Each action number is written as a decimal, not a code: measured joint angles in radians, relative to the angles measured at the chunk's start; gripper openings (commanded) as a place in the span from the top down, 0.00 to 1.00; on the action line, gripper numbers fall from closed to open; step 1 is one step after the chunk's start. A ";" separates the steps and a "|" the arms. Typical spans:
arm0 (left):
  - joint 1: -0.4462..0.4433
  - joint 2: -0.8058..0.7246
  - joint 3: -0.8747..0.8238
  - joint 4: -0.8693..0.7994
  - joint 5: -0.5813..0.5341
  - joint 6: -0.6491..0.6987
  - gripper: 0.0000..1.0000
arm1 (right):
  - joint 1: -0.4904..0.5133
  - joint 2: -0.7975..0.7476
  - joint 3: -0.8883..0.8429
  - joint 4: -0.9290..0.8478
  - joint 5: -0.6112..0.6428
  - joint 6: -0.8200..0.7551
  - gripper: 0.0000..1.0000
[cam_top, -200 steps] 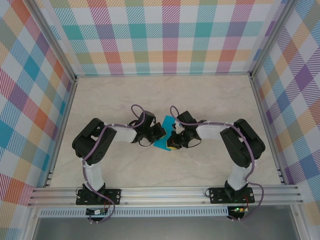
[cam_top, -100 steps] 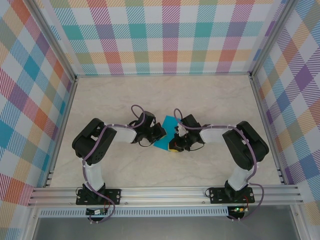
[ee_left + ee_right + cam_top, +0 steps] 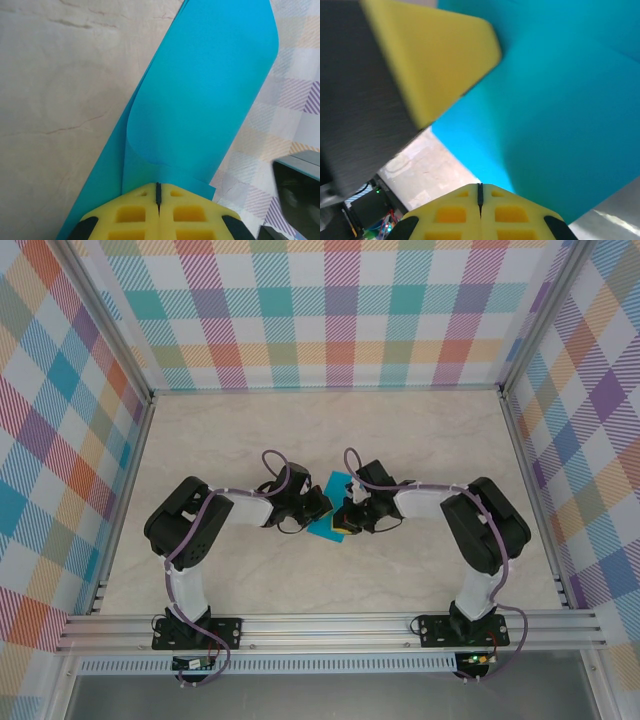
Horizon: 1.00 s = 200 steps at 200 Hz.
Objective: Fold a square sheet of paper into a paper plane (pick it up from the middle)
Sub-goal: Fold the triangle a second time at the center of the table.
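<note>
**Teal sheet of paper (image 3: 210, 90) clamped from one side**

Both my hands meet at the centre of the top view, with the sheet between them above the marbled counter (image 3: 420, 440). My left hand (image 3: 158, 192) is clenched on one edge. The upper layer curls over in a soft, unpressed roll, and I judge I grip here to keep that fold from springing open. My right hand (image 3: 480, 191) is shut but empty and slides along the sheet, probably to set a crease. Plaid walls (image 3: 330, 310) and a metal frame (image 3: 330, 625) ring the counter, well apart from the work. What crowds me is my own left finger (image 3: 430, 55), a yellow block at the upper left of the right wrist view, close over the paper.
</note>
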 measured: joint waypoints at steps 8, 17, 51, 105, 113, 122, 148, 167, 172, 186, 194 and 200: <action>0.000 0.000 0.000 0.000 0.003 0.000 1.00 | 0.000 0.011 0.000 -0.005 0.006 0.000 0.95; 0.000 0.000 0.000 0.000 0.004 0.000 1.00 | 0.000 0.018 -0.004 -0.008 0.015 -0.001 0.95; 0.000 0.002 0.000 0.001 0.006 0.000 1.00 | 0.000 0.019 -0.016 0.003 0.015 -0.011 0.96; 0.001 0.002 0.000 0.001 0.006 0.000 1.00 | -0.001 0.019 -0.019 0.007 0.015 -0.031 0.97; 0.001 0.002 0.000 0.001 0.006 0.000 1.00 | -0.001 0.019 -0.019 0.007 0.015 -0.031 0.98; 0.001 0.002 0.000 0.001 0.006 0.000 1.00 | -0.001 0.019 -0.019 0.006 0.015 -0.031 0.98; 0.001 0.002 0.001 0.001 0.006 0.000 1.00 | 0.000 0.018 -0.016 0.000 0.019 -0.040 0.99; 0.001 0.002 0.001 0.000 0.006 0.001 1.00 | 0.000 0.018 -0.016 -0.001 0.019 -0.051 0.99; 0.001 0.002 0.002 0.000 0.006 0.001 1.00 | 0.000 0.018 -0.016 -0.002 0.019 -0.053 0.99; 0.001 0.003 0.003 0.000 0.006 0.001 1.00 | 0.000 0.018 -0.016 -0.002 0.019 -0.054 0.99; 0.001 0.005 0.005 0.000 0.009 0.001 1.00 | 0.000 0.018 -0.016 -0.002 0.018 -0.056 0.99; 0.002 0.006 0.007 -0.001 0.010 0.002 1.00 | 0.000 0.018 -0.016 -0.002 0.018 -0.056 0.99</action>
